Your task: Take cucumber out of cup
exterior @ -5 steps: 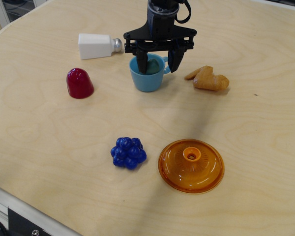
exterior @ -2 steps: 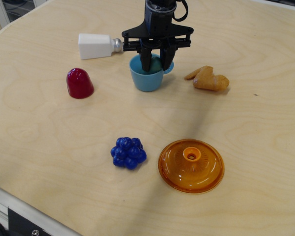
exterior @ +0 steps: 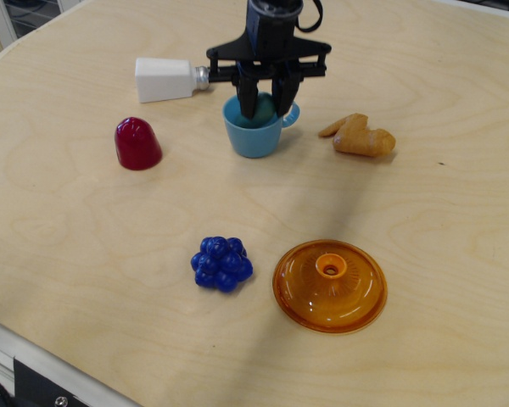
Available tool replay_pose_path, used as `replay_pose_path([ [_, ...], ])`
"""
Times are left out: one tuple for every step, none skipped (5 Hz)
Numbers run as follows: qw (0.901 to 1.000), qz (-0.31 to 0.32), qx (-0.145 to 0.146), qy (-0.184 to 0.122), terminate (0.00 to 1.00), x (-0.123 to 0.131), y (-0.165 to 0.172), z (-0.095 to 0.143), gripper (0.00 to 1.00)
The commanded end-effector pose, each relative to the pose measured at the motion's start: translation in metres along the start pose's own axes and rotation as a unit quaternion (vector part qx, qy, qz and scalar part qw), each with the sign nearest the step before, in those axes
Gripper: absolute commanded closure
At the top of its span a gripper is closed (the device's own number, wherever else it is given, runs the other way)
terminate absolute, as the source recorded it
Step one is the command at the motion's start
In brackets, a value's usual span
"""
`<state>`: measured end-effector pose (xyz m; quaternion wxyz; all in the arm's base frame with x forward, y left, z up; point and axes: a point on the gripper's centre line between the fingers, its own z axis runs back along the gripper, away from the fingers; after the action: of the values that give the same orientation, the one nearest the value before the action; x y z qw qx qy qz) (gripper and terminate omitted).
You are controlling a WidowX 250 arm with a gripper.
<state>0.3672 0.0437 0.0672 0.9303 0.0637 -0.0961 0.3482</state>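
Note:
The light blue cup (exterior: 253,139) stands upright at the back middle of the wooden table, its handle (exterior: 290,116) pointing right. The teal-green cucumber (exterior: 262,108) shows at the cup's mouth, between the black fingers. My gripper (exterior: 265,103) hangs straight down over the cup, with its jaws closed on the cucumber. The lower part of the cucumber is hidden by the cup's rim and the fingers.
A white shaker (exterior: 165,79) lies just left of the gripper. A red dome (exterior: 137,142) stands left of the cup, and a tan pastry piece (exterior: 360,136) lies to the right. A dark blue berry cluster (exterior: 221,264) and an orange lid (exterior: 329,285) lie in front. The table's edge runs at the lower left.
The jaws, open around the cup's mouth one second ago, have closed on the cucumber. The gripper has since risen slightly with it.

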Motion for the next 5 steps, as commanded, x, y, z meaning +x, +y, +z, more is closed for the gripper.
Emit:
replay_pose_path([
  [0.9982, 0.008, -0.031, -0.051, 0.00, -0.003, 0.000, 0.046, 1.00],
  [0.9975, -0.005, -0.038, -0.059, 0.00, -0.018, -0.003, 0.059, 1.00],
  [0.9961, -0.025, -0.050, -0.067, 0.00, -0.035, 0.002, 0.069, 1.00],
  [0.9962, -0.029, -0.048, -0.066, 0.00, -0.051, 0.010, 0.070, 1.00],
  [0.9970, -0.025, -0.039, -0.061, 0.00, -0.066, 0.022, 0.064, 1.00],
])
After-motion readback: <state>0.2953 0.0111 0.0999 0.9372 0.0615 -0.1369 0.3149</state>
